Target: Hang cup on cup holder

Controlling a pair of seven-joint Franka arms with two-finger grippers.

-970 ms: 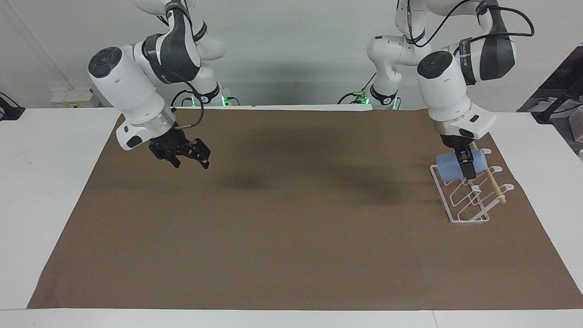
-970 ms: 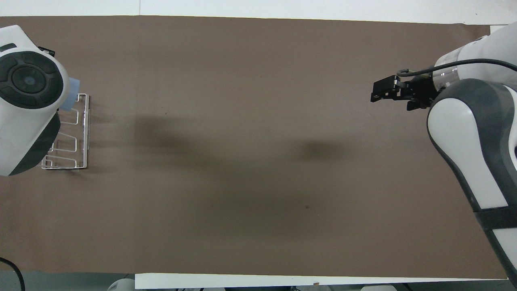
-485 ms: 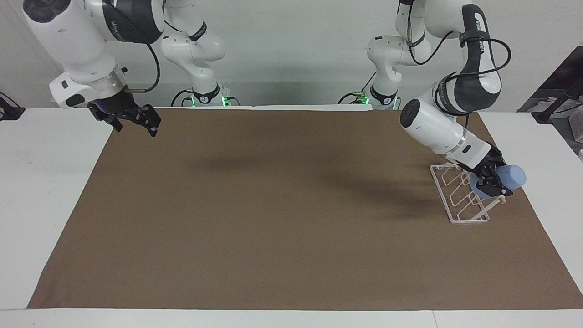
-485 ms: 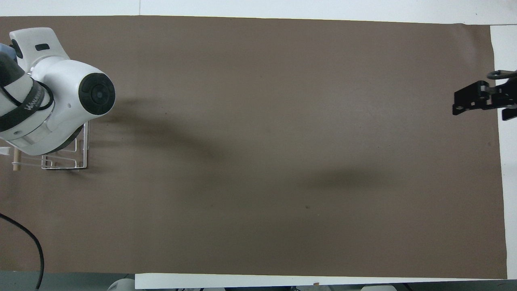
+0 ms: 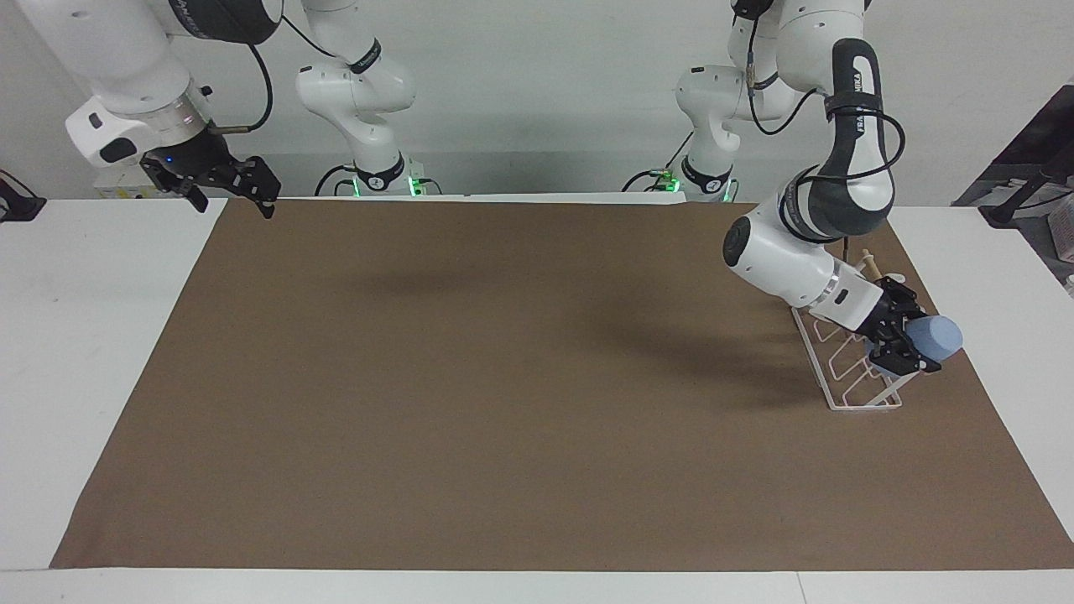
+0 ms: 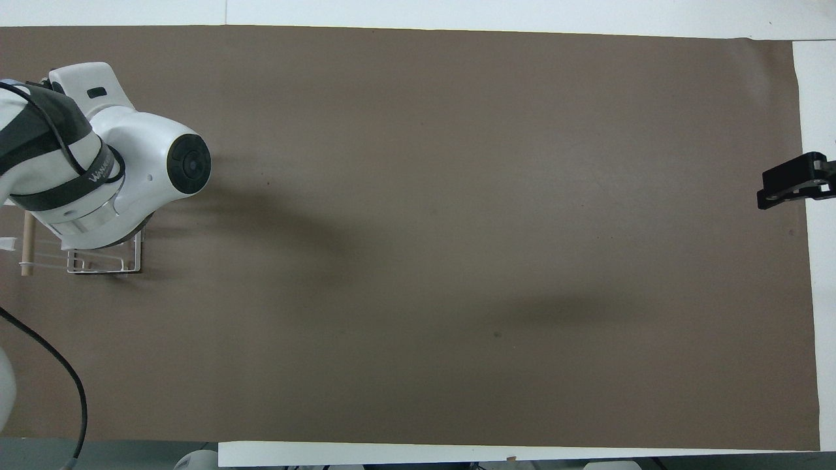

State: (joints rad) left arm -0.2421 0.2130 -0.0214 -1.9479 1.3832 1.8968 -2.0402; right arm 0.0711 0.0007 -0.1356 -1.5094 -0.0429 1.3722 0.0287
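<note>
Fingers of the left gripper [image 5: 902, 344] clamped on the cup [image 5: 933, 337], light blue, lying tipped on its side with the base pointing toward the left arm's end of the table. Held low over the cup holder [image 5: 847, 382], right at the wooden dowel [image 5: 870, 270] end of the white wire rack, near the edge of the brown mat [image 5: 503, 377]. Can't tell whether a prong is already inside the rim. A second ago sat higher, over the part of the rack nearest the robots; since then swung across and dropped down along the slanted prongs, wrist now angled sharply. Looks like lining up to slide the cup onto a prong, so probably close to the release step, not hung yet. Fingers of the right gripper [image 5: 231, 186] spread apart, holding nothing, pulled back and up to the corner of the mat at the right arm's end, parked out of the way. Writing: "FRANKA" lettering partly readable on the left arm [image 5: 856, 101], nothing on cup or rack
</note>
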